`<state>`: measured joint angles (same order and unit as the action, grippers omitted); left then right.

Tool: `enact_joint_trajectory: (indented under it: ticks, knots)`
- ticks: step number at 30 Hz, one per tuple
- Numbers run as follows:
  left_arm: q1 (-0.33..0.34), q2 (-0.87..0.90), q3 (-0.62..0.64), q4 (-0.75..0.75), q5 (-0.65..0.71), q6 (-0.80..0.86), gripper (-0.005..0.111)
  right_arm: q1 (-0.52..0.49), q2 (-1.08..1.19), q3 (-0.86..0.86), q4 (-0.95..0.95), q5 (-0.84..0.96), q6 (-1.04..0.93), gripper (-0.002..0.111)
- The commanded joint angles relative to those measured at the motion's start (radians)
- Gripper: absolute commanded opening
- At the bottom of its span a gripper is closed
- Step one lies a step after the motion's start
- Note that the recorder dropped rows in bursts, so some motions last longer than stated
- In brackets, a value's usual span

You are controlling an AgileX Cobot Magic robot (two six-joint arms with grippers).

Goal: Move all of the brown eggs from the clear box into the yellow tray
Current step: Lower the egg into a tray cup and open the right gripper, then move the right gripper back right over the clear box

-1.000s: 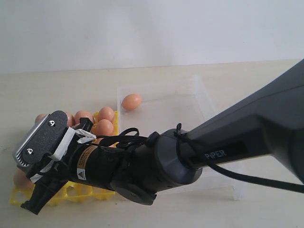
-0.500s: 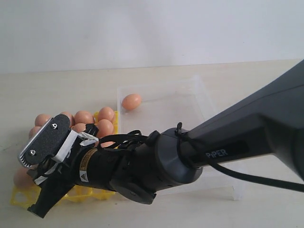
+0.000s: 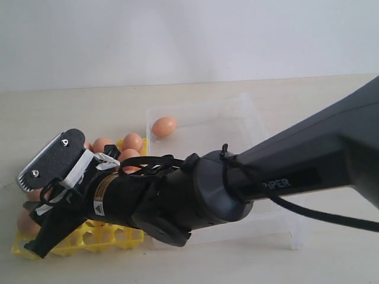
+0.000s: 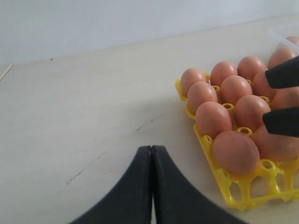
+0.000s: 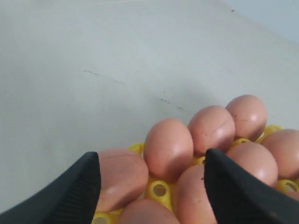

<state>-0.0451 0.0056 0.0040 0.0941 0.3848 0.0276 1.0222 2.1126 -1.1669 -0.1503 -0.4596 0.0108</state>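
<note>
The yellow tray (image 3: 89, 238) lies at the front left, most of its cups filled with brown eggs (image 3: 132, 142). One more brown egg (image 3: 164, 126) rests alone in a far corner of the clear box (image 3: 256, 121). My right gripper (image 5: 152, 158) reaches across and hovers open just above the tray's eggs (image 5: 168, 147), one finger on either side, gripping none. Its fingertips (image 4: 286, 73) show over the eggs in the left wrist view. My left gripper (image 4: 152, 150) is shut and empty over bare table beside the tray (image 4: 230, 189). The exterior view hides it.
The right arm's thick black forearm (image 3: 284, 177) crosses the clear box and hides much of the tray in the exterior view. Pale table surface (image 4: 84, 107) stretches away from the tray's outer side. A white wall backs the scene.
The right gripper dipped slightly over the tray, then rose and shifted a little to the left. The egg in the clear box has not moved.
</note>
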Motion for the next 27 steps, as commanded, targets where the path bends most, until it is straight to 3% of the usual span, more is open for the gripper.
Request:
enact_joint_trajectory:
  ticks: [1,6,12,22,27]
  knots:
    - [-0.005,-0.006,-0.004,-0.001,-0.006,-0.005,0.0,-0.001,-0.058,-0.007,0.11,-0.013,-0.011,0.062]
    - [-0.005,-0.006,-0.004,-0.001,-0.006,-0.005,0.0,-0.019,-0.135,-0.007,0.234,0.064,-0.03,0.059]
    - [-0.005,-0.006,-0.004,-0.001,-0.006,-0.005,0.0,-0.073,-0.206,-0.007,0.29,0.319,-0.1,0.049]
    - [-0.005,-0.006,-0.004,-0.001,-0.006,-0.005,0.0,-0.196,-0.272,-0.007,0.279,0.646,-0.169,0.001]
    - [-0.005,-0.006,-0.004,-0.001,-0.006,-0.005,0.0,-0.225,-0.272,-0.007,0.283,0.829,-0.169,0.006]
